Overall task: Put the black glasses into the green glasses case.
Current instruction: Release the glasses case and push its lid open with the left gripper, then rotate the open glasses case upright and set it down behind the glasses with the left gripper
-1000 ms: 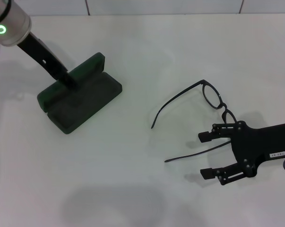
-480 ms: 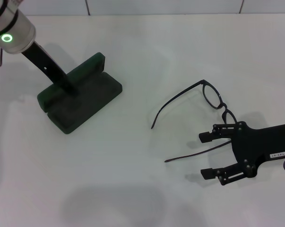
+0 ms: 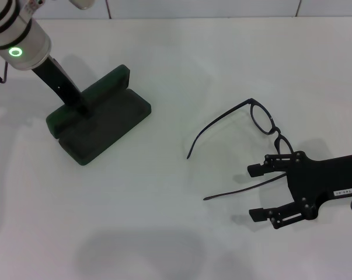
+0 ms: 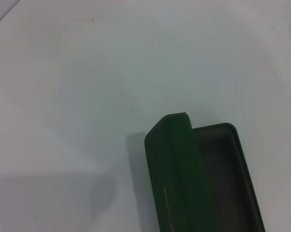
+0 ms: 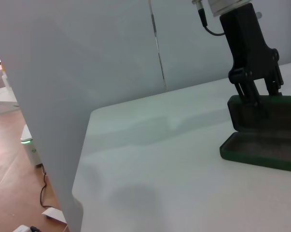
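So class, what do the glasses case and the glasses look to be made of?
The green glasses case: likely a rigid shell with a matte green covering; its inside looks dull, felt-like. The black glasses: thin, smooth dark frame, probably plastic, though metal can't be excluded.

Over the past second my left arm's silver wrist housing point(image 3: 15, 44), with its green ring light, has drifted rightward and toward the near side in the head view, the light sitting lower and farther right than before. The left gripper point(image 3: 79, 105) has eased a touch nearer along the green glasses case point(image 3: 100, 119). My right gripper point(image 3: 258, 192) has slid very slightly right, beside the black glasses point(image 3: 263, 119).
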Motion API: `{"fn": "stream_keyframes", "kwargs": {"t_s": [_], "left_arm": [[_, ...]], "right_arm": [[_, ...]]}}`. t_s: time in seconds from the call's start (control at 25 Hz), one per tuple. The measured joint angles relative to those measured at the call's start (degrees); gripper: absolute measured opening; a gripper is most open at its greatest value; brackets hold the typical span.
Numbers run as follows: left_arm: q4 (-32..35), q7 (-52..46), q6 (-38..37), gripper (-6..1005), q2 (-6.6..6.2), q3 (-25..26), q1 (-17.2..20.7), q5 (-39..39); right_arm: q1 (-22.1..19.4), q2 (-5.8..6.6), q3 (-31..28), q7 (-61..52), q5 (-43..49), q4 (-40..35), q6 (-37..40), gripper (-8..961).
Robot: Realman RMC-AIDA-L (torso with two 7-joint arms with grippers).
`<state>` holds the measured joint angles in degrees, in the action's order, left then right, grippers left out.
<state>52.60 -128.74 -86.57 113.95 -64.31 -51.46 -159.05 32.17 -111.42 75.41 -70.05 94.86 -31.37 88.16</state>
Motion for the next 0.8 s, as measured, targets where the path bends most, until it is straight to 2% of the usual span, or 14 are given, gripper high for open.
{"fn": "stream_keyframes", "kwargs": {"t_s": [0.36,0.6,0.8], "left_arm": [[0.13,0.72,0.0,256,0.24,-0.05,-0.11,-0.04],[0.47,1.65,-0.03,229,0.32,-0.11,-0.24,-0.02],[2.38,5.38,-0.5,206,1.03,-0.11,-0.1,0.24]], "right_arm": [[0.0,-0.03,0.0,0.0,0.06,0.0,-0.2,883],[0.0,-0.03,0.0,0.0,0.07,0.0,-0.35,883],[-0.06,-0.03,0.0,0.0,0.07,0.0,-0.37,883]]}}
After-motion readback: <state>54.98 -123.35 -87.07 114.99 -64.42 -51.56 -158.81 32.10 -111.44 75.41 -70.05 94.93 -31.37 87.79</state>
